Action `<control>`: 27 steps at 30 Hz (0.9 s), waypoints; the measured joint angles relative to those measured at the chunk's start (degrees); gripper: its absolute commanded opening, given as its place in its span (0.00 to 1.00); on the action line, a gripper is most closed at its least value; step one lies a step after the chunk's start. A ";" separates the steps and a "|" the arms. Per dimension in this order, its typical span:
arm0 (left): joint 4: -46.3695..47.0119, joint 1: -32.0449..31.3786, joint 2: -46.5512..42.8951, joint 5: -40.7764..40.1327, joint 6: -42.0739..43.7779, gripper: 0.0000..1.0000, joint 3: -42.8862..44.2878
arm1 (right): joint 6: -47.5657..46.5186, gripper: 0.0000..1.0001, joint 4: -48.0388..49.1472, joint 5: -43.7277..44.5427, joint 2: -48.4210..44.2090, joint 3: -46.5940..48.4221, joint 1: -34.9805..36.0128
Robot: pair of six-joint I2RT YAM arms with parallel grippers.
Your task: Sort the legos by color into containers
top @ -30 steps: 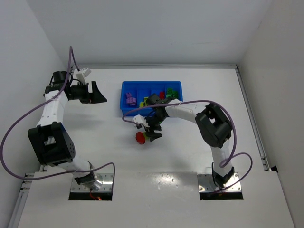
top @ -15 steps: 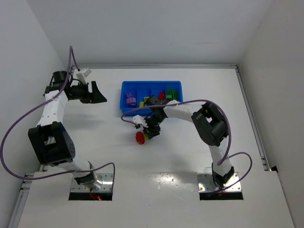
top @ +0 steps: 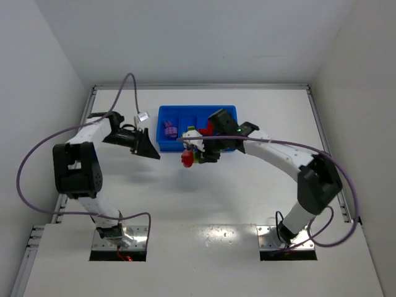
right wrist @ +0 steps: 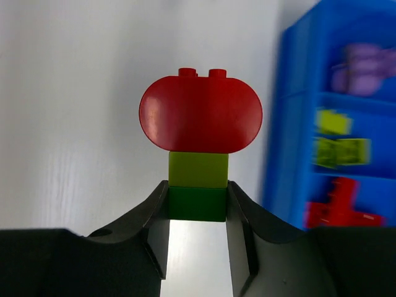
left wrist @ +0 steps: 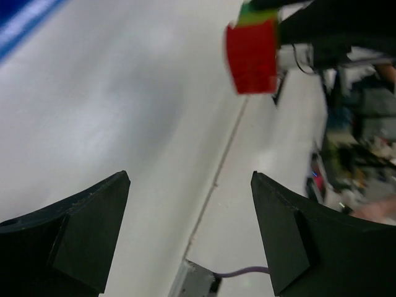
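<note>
Right claw [right wrist: 198,201] clamps the green end of a three-brick stack [right wrist: 200,120] just beside the near edge of the tray [top: 162,117]; its long axis points the red end at the open left claw [left wrist: 190,182].

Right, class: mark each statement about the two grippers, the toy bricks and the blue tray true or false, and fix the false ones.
1. The right gripper is shut on a stack of three plastic bricks. True.
2. Its fingers pinch the red rounded brick. False: they pinch the dark green square brick at the stack's other end.
3. The left gripper is open and empty. True.
4. In the shallow blue plastic tray, the purple bricks share a compartment with the red bricks. False: they lie in separate compartments, with yellow-green bricks between them.
</note>
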 measured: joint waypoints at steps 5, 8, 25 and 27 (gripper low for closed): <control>-8.20 -5.81 7.93 2.60 7.06 0.86 1.14 | 3.61 0.10 4.11 2.19 -8.98 -0.20 0.66; -10.62 -9.03 8.09 4.04 8.31 0.87 5.51 | 4.63 0.10 4.98 2.62 -10.27 -1.14 0.98; -10.10 -18.69 9.90 7.21 5.88 0.87 14.86 | 5.73 0.10 4.79 3.93 -9.05 -2.78 2.47; -9.92 -19.34 10.75 7.21 5.53 0.83 15.02 | 5.73 0.10 4.90 4.13 -8.83 -2.67 2.73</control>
